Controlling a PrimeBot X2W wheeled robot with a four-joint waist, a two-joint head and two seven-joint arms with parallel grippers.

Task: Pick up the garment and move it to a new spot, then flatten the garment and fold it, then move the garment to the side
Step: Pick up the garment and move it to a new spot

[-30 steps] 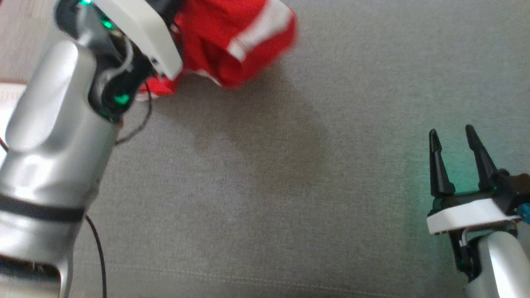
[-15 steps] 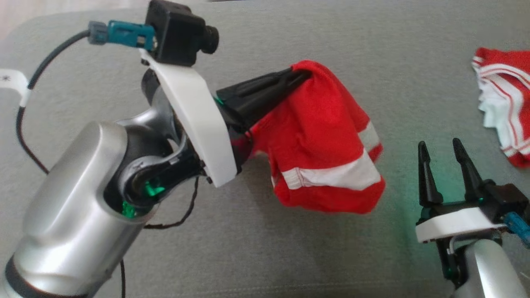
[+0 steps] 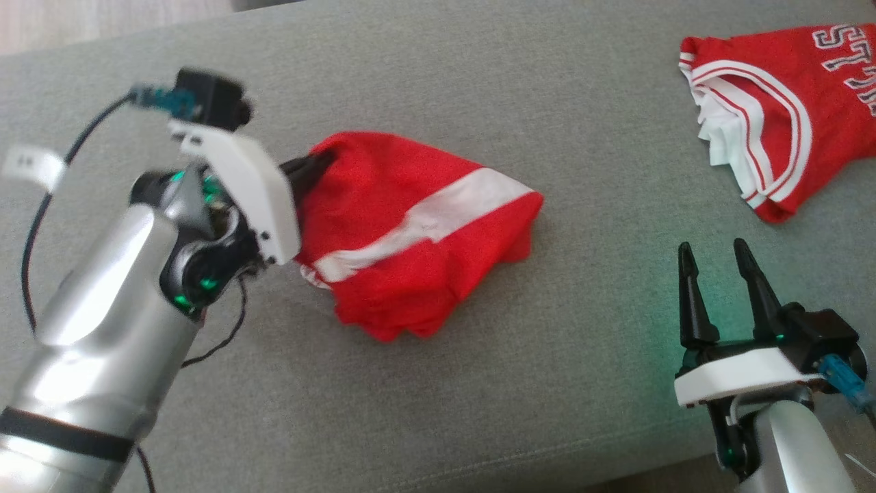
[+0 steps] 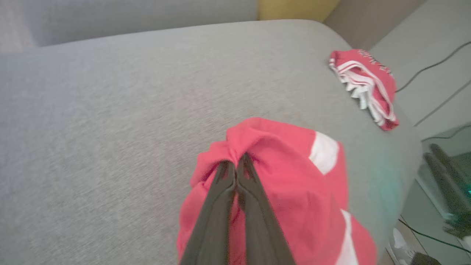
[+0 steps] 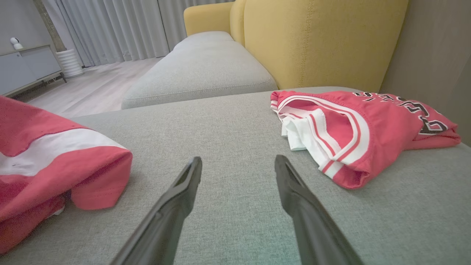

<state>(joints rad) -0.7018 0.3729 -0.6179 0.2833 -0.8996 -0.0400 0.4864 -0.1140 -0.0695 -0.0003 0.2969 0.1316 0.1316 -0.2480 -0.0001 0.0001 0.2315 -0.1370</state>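
Our left claw [image 3: 320,161] is pressed together, pinching a bunched fold of the red garment [image 3: 410,274], which rests near the middle of the grey sofa seat [image 3: 493,383]. Our right claw [image 3: 712,246] stands spread and empty by the front edge. A red jersey [image 3: 759,130] lies at the far right corner.

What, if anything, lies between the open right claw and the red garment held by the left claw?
Nothing visible. Only bare grey cushion separates the right claw from the garment, which the left claw pinches shut at a bunched edge. The second red jersey lies beyond the right claw, off that path.
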